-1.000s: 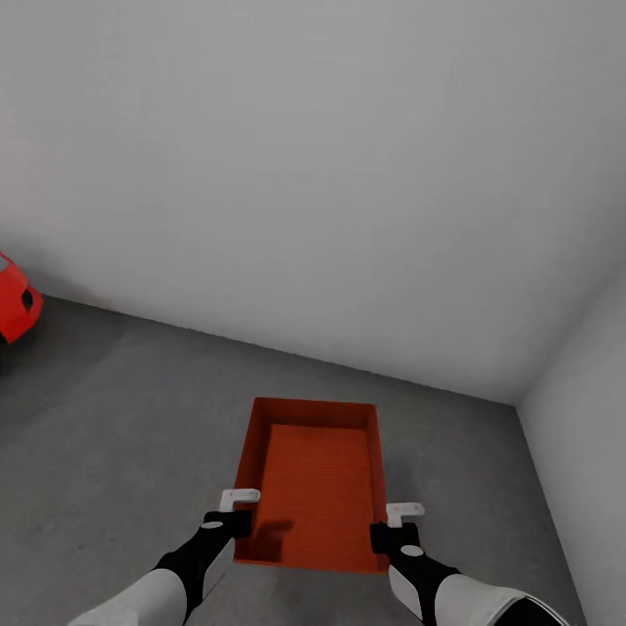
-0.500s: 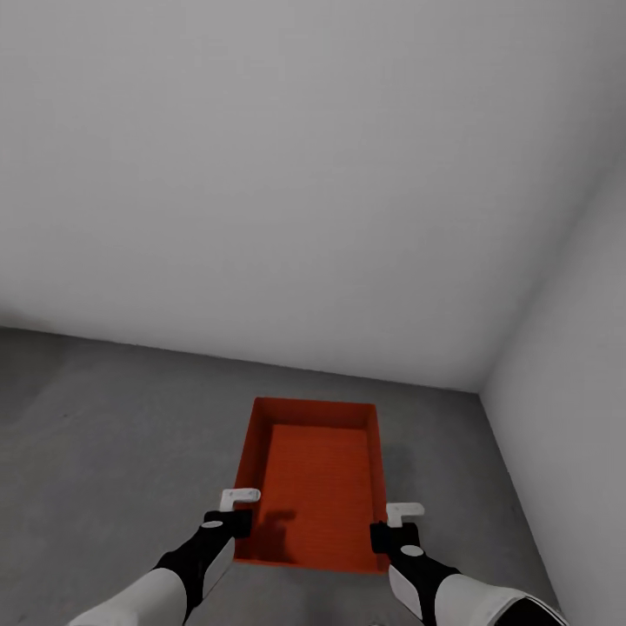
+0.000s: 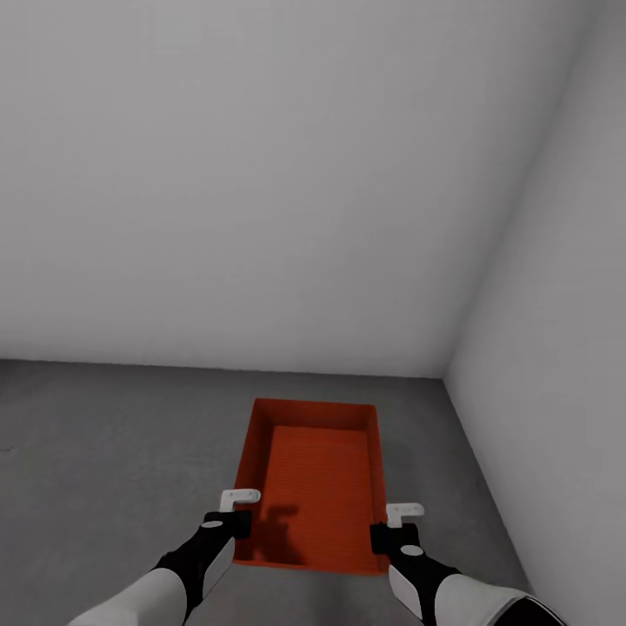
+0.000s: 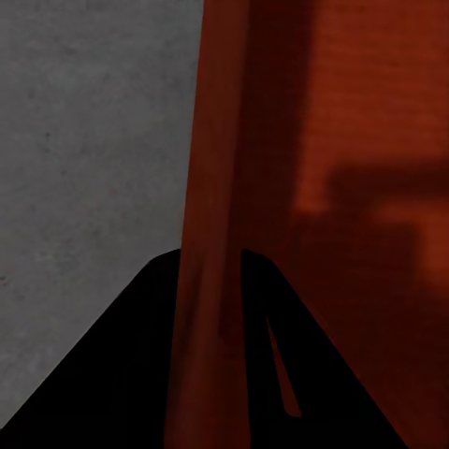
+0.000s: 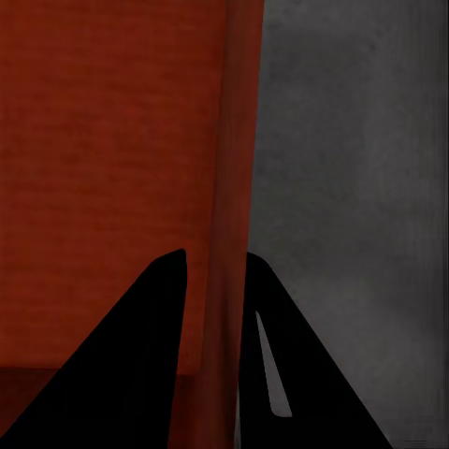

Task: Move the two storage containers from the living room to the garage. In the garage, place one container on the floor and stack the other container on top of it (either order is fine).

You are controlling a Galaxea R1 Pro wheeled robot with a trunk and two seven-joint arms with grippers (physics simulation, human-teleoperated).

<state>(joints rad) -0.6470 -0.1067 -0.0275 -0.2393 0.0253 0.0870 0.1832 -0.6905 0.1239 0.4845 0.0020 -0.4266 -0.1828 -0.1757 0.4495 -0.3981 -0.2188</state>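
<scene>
One red-orange storage container (image 3: 317, 469) hangs in front of me over the dark grey concrete floor (image 3: 104, 452) of the garage, its open top facing up and nothing inside it. My left gripper (image 3: 236, 522) is shut on its left wall near the close end. The right gripper (image 3: 382, 535) is shut on the right wall opposite. The left wrist view has the ribbed wall (image 4: 217, 187) pinched between the dark fingers of the left gripper (image 4: 210, 257). Seen from the right wrist, the other wall (image 5: 234, 140) sits clamped in the right gripper (image 5: 215, 257).
A plain white-grey wall (image 3: 261, 217) rises just beyond the container. A second wall (image 3: 556, 348) closes the right side, and the two meet in a corner (image 3: 443, 376). Bare concrete stretches to the left.
The whole view has swung to the right: the red car at the left edge has left the picture and the room corner has slid leftward. Both grippers hold the container as before.
</scene>
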